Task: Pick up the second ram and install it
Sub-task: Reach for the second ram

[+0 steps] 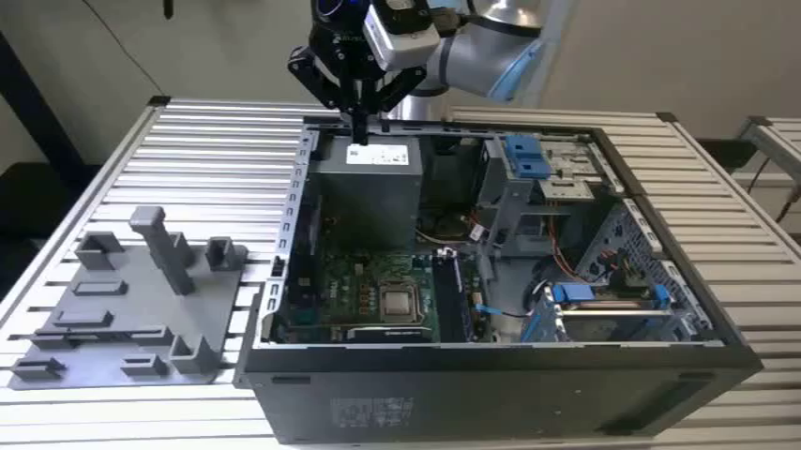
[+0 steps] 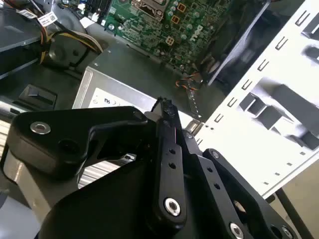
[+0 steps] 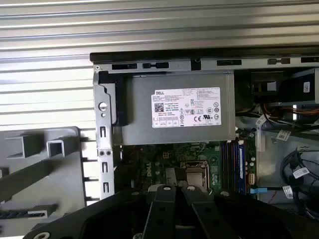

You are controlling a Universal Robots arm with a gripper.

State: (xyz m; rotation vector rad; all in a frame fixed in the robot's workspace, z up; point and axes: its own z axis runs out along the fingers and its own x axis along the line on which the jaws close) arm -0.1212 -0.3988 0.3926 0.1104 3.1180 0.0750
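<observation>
Found the gripper [image 1: 360, 131] just above the boxy grey-metal power supply [image 3: 174, 112], black jointed fingers [image 2: 168, 159] pressed together. Noted a white printed label [image 3: 186, 107] on its top. Spotted the second ram [image 3: 27, 214], a flat dark strip, lying well apart in the grey plastic holder [image 3: 50, 169] beside the open computer case [image 1: 501, 375].

Bright, even light; table slats [image 1: 188, 141] glare, case interior [image 1: 363, 220] dim, perhaps slightly soft.

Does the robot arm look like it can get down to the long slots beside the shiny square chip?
Probably yes. The case lies open on top, nothing covers the slots, and the end effector hangs above the grey power box.
</observation>
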